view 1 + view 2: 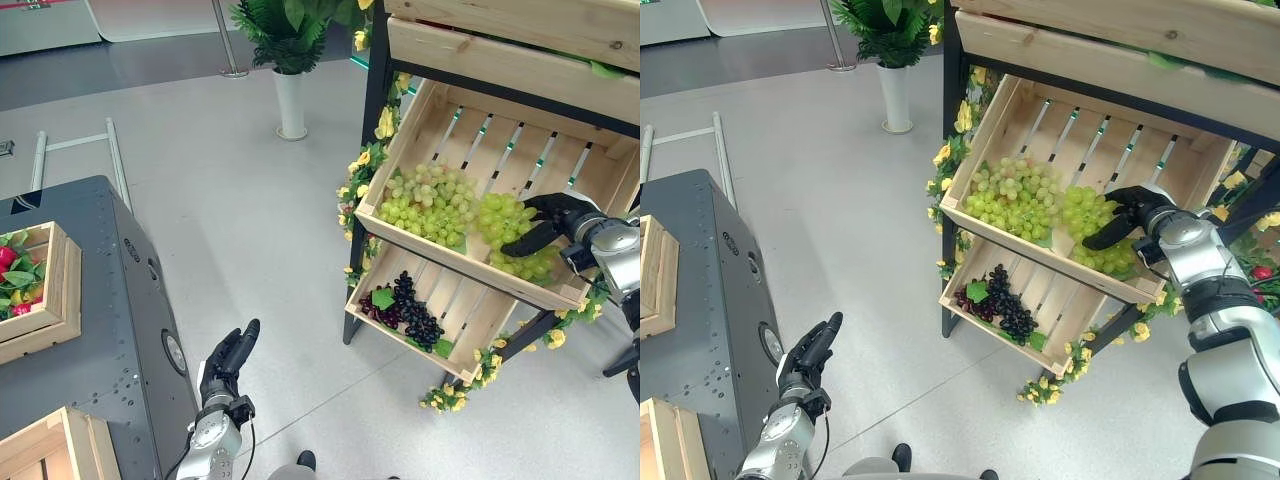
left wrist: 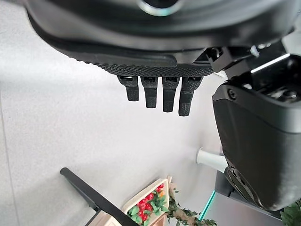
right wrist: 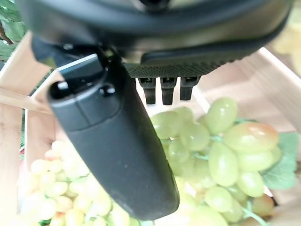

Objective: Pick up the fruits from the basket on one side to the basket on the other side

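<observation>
A slanted wooden crate [image 1: 402, 138] on a black rack holds two bunches of green grapes, one on its left [image 1: 428, 205] and one on its right [image 1: 512, 232]. My right hand [image 1: 552, 222] lies over the right bunch, thumb stretched out and fingers [image 3: 162, 90] fairly straight above the grapes [image 3: 221, 146]; nothing is gripped. Dark grapes [image 1: 412, 312] lie in the lower crate [image 1: 472, 322]. A wooden crate [image 1: 62, 290] with red fruit and leaves sits on the grey cart [image 1: 90, 340] at the left. My left hand [image 1: 228, 362] hangs open beside the cart, holding nothing.
Another wooden crate [image 1: 55, 440] sits at the cart's near corner. A potted plant in a white vase [image 1: 291, 100] stands on the floor behind the rack. Yellow flower garlands [image 1: 358, 170] trim the rack's legs. Open grey floor lies between cart and rack.
</observation>
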Controlling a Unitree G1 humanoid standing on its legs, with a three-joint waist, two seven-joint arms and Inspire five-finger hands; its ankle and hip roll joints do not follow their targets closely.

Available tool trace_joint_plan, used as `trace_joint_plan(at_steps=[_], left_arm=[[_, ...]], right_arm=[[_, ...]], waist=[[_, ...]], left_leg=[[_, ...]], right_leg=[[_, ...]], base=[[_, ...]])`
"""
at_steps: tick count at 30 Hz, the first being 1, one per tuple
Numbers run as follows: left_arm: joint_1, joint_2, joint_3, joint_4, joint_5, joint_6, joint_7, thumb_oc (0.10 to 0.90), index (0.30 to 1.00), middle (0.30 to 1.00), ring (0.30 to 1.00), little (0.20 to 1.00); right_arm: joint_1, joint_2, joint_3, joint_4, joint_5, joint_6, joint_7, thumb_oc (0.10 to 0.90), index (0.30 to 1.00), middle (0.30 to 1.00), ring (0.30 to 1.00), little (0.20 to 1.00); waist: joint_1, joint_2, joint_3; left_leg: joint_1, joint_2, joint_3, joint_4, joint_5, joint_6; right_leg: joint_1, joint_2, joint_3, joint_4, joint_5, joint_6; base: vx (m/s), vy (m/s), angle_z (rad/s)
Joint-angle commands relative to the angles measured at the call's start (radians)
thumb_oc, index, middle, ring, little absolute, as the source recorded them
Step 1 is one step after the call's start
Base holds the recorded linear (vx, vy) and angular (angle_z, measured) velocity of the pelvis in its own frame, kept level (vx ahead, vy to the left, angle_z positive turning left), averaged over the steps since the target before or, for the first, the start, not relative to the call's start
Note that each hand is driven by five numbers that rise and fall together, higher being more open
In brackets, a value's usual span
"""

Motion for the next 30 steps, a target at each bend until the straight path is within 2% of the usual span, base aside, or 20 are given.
trace_joint_plan(at_steps=[1, 5, 7, 12, 16, 17, 19, 23, 27, 30], left_arm=[[-0.073, 0.078, -0.068, -0.051, -0.011, -0.088, -0.026, 0.800, 0.900, 0.900, 0.900, 0.900], [-0.072, 0.074, -0.073, -0.050, -0.014, -0.093, -0.029, 0.800, 0.900, 0.900, 0.900, 0.900], [-0.073, 0.074, -0.077, -0.056, -0.010, -0.090, -0.020, 0.800, 0.900, 0.900, 0.900, 0.900], [-0.066, 0.076, -0.077, -0.058, -0.016, -0.095, -0.014, 0.800, 0.900, 0.900, 0.900, 0.900], [-0.060, 0.066, -0.065, -0.068, -0.009, -0.093, -0.007, 0.800, 0.900, 0.900, 0.900, 0.900], [-0.060, 0.061, -0.059, -0.072, -0.009, -0.091, 0.001, 0.800, 0.900, 0.900, 0.900, 0.900], [-0.061, 0.058, -0.054, -0.071, -0.011, -0.092, 0.005, 0.800, 0.900, 0.900, 0.900, 0.900], [-0.070, 0.038, -0.038, -0.079, -0.009, -0.095, 0.040, 0.800, 0.900, 0.900, 0.900, 0.900], [-0.083, 0.027, -0.026, -0.074, -0.001, -0.090, 0.058, 0.800, 0.900, 0.900, 0.900, 0.900], [-0.094, 0.021, -0.017, -0.068, 0.006, -0.087, 0.064, 0.800, 0.900, 0.900, 0.900, 0.900]], right_arm=[[-0.219, -0.078, 0.048, -0.007, 0.037, -0.097, -0.067, 0.800, 0.900, 0.900, 0.900, 0.900], [-0.206, -0.078, 0.048, -0.049, 0.036, -0.101, -0.116, 0.800, 0.900, 0.900, 0.900, 0.900], [-0.200, -0.079, 0.040, -0.091, 0.031, -0.117, -0.194, 0.800, 0.900, 0.900, 0.900, 0.900], [-0.155, -0.066, -0.001, -0.223, 0.052, -0.151, -0.304, 0.800, 0.900, 0.900, 0.900, 0.900], [-0.062, -0.029, -0.078, -0.414, 0.027, -0.174, -0.378, 0.800, 0.900, 0.900, 0.900, 0.900], [-0.014, -0.008, -0.115, -0.511, 0.002, -0.181, -0.410, 0.800, 0.900, 0.900, 0.900, 0.900], [0.019, 0.007, -0.135, -0.564, -0.022, -0.194, -0.428, 0.800, 0.900, 0.900, 0.900, 0.900], [0.149, 0.048, -0.207, -0.809, -0.105, -0.218, -0.474, 0.800, 0.900, 0.900, 0.900, 0.900], [0.234, 0.083, -0.234, -0.981, -0.084, -0.247, -0.443, 0.800, 0.900, 0.900, 0.900, 0.900], [0.283, 0.125, -0.224, -1.076, 0.028, -0.280, -0.356, 0.800, 0.900, 0.900, 0.900, 0.900]], waist=[[0.030, -0.044, -0.075], [0.023, -0.041, -0.077], [0.016, -0.040, -0.078], [0.002, -0.032, -0.078], [-0.017, -0.025, -0.077], [-0.026, -0.021, -0.077], [-0.032, -0.018, -0.077], [-0.060, -0.010, -0.074], [-0.077, -0.004, -0.068], [-0.084, -0.001, -0.063]], left_leg=[[0.052, -0.016, 0.012, 0.009, -0.180, -0.017], [0.053, -0.014, 0.017, 0.009, -0.181, -0.017], [0.054, -0.013, 0.022, 0.009, -0.181, -0.018], [0.054, -0.014, 0.028, 0.009, -0.183, -0.017], [0.046, -0.017, 0.042, 0.009, -0.173, -0.007], [0.045, -0.017, 0.046, 0.009, -0.175, -0.005], [0.045, -0.017, 0.049, 0.009, -0.176, -0.003], [0.045, -0.017, 0.062, 0.009, -0.182, 0.003], [0.051, -0.017, 0.071, 0.009, -0.189, 0.005], [0.053, -0.018, 0.078, 0.009, -0.193, 0.008]], right_leg=[[0.078, -0.014, -0.047, 0.007, -0.100, -0.005], [0.076, -0.013, -0.045, 0.007, -0.100, -0.005], [0.074, -0.012, -0.042, 0.007, -0.099, -0.005], [0.068, -0.011, -0.034, 0.007, -0.099, -0.005], [0.053, -0.017, -0.032, 0.007, -0.090, -0.007], [0.050, -0.018, -0.025, 0.007, -0.090, -0.007], [0.048, -0.018, -0.022, 0.007, -0.090, -0.006], [0.040, -0.020, -0.006, 0.007, -0.088, -0.003], [0.038, -0.020, 0.010, 0.007, -0.088, -0.001], [0.037, -0.021, 0.017, 0.007, -0.089, 0.000]], base=[[0.00, 0.000, 0.00], [0.00, 0.000, 0.00], [0.00, 0.000, 0.00], [0.00, 0.000, 0.00], [-0.02, 0.013, -0.06], [-0.04, 0.021, -0.11], [0.00, 0.006, -0.04], [0.00, 0.009, -0.05], [0.00, 0.002, -0.11], [0.00, -0.003, -0.14]])
